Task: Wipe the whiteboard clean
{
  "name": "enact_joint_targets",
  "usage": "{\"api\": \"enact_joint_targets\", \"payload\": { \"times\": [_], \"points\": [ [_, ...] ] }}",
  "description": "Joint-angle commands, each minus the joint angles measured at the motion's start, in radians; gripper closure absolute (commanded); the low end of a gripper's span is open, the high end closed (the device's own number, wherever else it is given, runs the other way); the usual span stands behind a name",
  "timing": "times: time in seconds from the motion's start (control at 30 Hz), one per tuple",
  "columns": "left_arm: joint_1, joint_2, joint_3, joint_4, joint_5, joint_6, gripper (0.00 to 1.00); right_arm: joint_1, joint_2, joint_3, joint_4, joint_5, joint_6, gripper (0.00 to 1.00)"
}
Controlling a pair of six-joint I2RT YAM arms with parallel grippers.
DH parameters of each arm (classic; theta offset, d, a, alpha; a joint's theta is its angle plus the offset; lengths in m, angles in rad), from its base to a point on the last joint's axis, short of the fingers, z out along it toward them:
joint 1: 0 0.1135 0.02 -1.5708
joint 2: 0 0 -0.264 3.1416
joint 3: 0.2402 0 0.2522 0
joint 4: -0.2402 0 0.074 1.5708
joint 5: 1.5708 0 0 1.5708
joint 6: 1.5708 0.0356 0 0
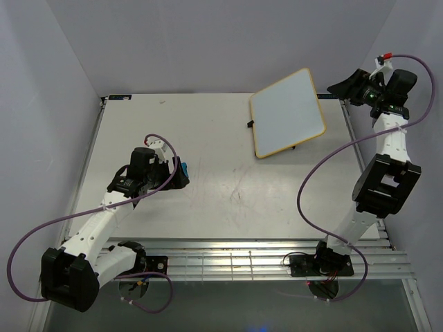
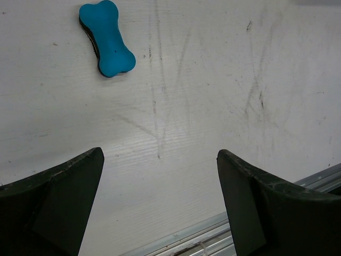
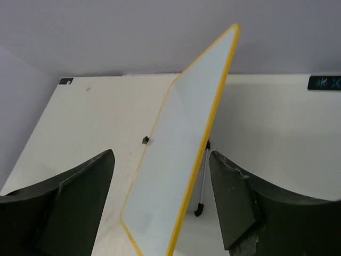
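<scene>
The whiteboard, white with a thin yellow frame, stands tilted on its wire stand at the back right of the table. Its face shows no writing. In the right wrist view the whiteboard is seen at a steep slant between my fingers, close ahead. My right gripper is open and empty, raised just right of the board's top corner. The blue bone-shaped eraser lies on the table. My left gripper is open and empty beside the eraser, which lies ahead of it to the left in the wrist view.
The white table is scuffed with grey marks. Its metal front rail runs along the near edge and shows in the left wrist view. Grey walls close in the left, back and right sides. A black stand foot rests behind the board.
</scene>
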Motion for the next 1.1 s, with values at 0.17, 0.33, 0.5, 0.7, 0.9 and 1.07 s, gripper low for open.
{"api": "enact_joint_targets", "payload": {
  "times": [0.17,0.33,0.5,0.7,0.9,1.07],
  "points": [
    [-0.003,-0.023,-0.006,0.023,0.024,0.016,0.02,0.044,0.132,0.101,-0.433,0.090,-0.064,0.30],
    [-0.001,-0.025,-0.009,0.025,0.030,0.017,0.02,0.065,0.202,0.152,-0.460,0.031,-0.070,0.42],
    [-0.001,-0.023,-0.009,0.025,0.030,0.019,0.02,0.065,0.224,0.158,-0.460,0.001,-0.078,0.55],
    [-0.001,-0.020,-0.008,0.026,0.033,0.019,0.02,0.067,0.234,0.169,-0.480,-0.052,-0.105,0.73],
    [-0.001,-0.020,-0.011,0.025,0.035,0.020,0.02,0.068,0.230,0.175,-0.480,-0.084,-0.115,0.92],
    [-0.001,-0.017,-0.009,0.026,0.035,0.020,0.02,0.067,0.215,0.183,-0.483,-0.087,-0.122,0.92]
  ]
}}
